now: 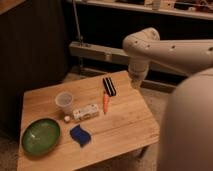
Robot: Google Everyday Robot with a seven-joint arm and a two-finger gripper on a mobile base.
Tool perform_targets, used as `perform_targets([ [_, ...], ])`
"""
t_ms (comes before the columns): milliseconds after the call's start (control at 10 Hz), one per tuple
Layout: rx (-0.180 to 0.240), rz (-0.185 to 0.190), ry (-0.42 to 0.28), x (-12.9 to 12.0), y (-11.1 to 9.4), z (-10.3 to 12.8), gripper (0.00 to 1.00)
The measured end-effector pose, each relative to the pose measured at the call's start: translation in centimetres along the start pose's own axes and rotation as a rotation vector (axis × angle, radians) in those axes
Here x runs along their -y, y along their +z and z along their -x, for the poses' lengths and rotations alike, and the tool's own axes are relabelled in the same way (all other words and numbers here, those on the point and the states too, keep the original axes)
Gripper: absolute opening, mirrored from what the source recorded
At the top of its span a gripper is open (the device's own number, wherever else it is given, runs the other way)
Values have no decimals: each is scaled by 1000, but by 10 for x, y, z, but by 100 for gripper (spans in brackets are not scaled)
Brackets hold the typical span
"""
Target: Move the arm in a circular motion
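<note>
The arm point(170, 50) is a thick, glossy white tube of rounded segments dotted with small dark holes. It reaches in from the right edge across the upper right of the view, bends at a rounded elbow joint, and turns straight down. Its last short cylindrical segment, the gripper point(137, 80), hangs upright over the far right edge of the desk point(125, 120), just beside that corner. Whether the gripper is open or closed cannot be told from here, and nothing is seen in its hold.

Nearest to it on the light wooden desk lies a black oblong object with pale stripes point(109, 86), near the far edge and left of the gripper. Just in front of that lies a small orange carrot-like item point(105, 101), pointing toward the near side. Further left sits a small pale box point(85, 113) with a tiny round whitish piece point(66, 119) beside its left end. A clear plastic cup point(64, 102) stands upright just behind them. A blue sponge point(80, 134) lies in front of the box, and a green bowl point(41, 136) rests at the near left corner.

The robot's large white body point(190, 130) fills the lower right. Behind the desk runs a grey metal rail point(95, 50) against a dark wall.
</note>
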Motion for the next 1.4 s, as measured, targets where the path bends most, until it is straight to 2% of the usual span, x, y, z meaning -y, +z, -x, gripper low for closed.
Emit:
perform_targets([
  [200, -2, -24, 18, 38, -4, 13, 4],
  [300, -10, -50, 16, 69, -6, 14, 4],
  [400, -21, -77, -9, 99, -8, 7, 4],
  [500, -29, -93, -35, 119, -9, -1, 4],
  [600, -48, -113, -84, 146, -13, -20, 4],
  [900, -116, -168, -210, 192, -19, -85, 4],
  [1000, -161, -204, -281, 213, -21, -124, 4],
  [1200, -206, -242, -351, 232, -22, -163, 4],
  [1400, -253, -273, -433, 249, -19, -214, 4],
])
